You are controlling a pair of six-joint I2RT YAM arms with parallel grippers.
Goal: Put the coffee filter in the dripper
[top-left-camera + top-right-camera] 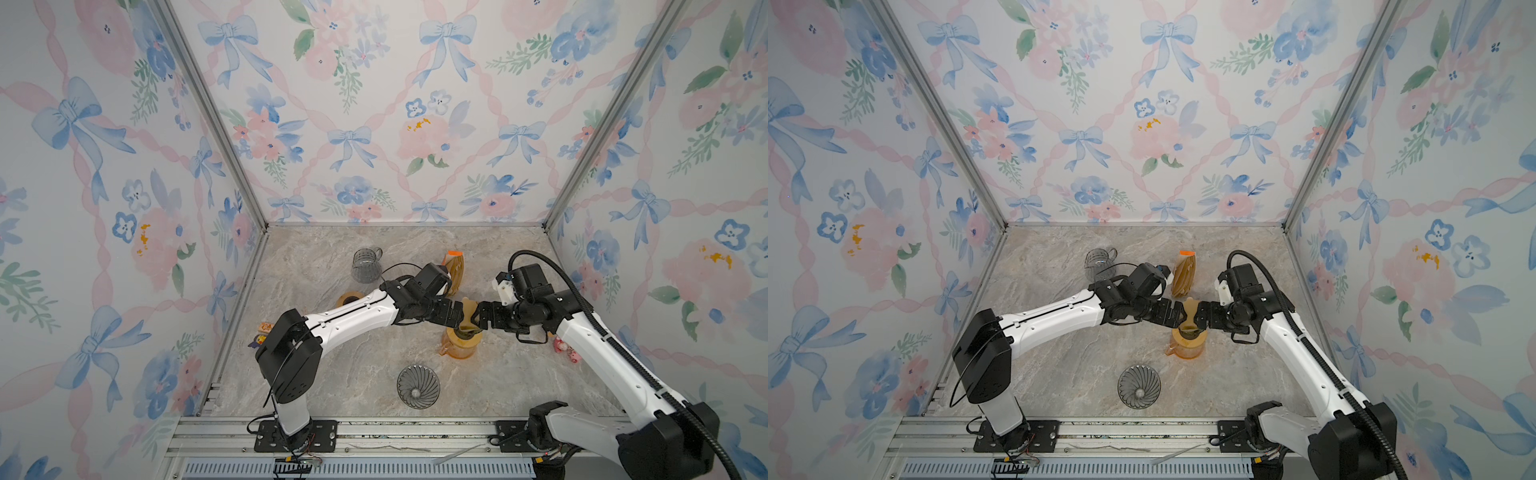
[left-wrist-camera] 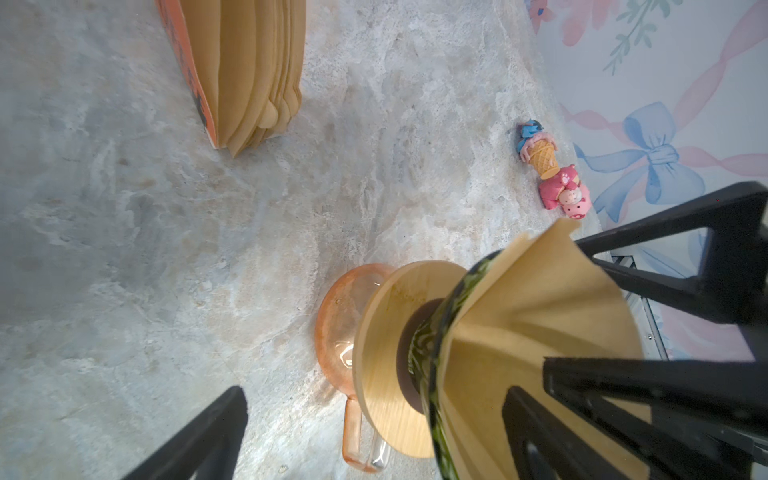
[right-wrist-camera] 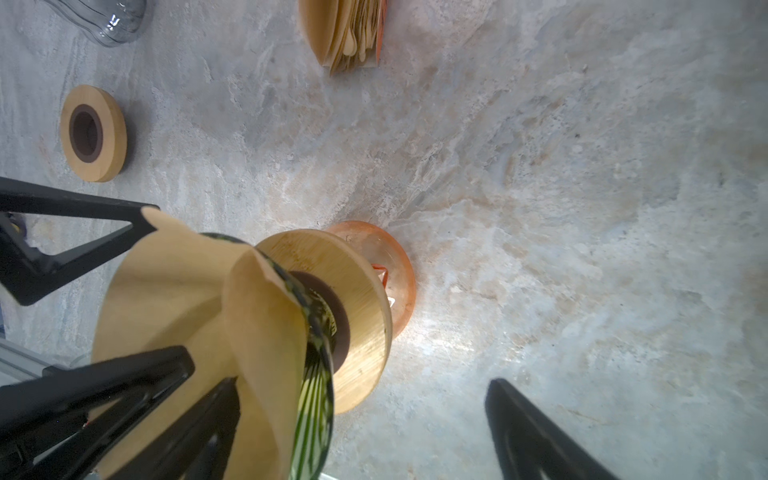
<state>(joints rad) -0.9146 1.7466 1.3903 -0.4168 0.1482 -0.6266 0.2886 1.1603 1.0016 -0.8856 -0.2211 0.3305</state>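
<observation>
Left wrist view shows the coffee filter (image 2: 540, 316) standing half-folded in the green dripper (image 2: 432, 374), with your left claw (image 1: 461, 316) and right claw (image 1: 478, 318) both spread wide on either side of that dripper, so backing either away carelessly may snag the paper and drag it out.

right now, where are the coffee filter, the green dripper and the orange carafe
coffee filter (image 2: 540, 316): left wrist view, on its folded paper wall
green dripper (image 3: 316, 399): right wrist view, on its glass rim
orange carafe (image 1: 459, 351): in a top view, on its glass side
</observation>
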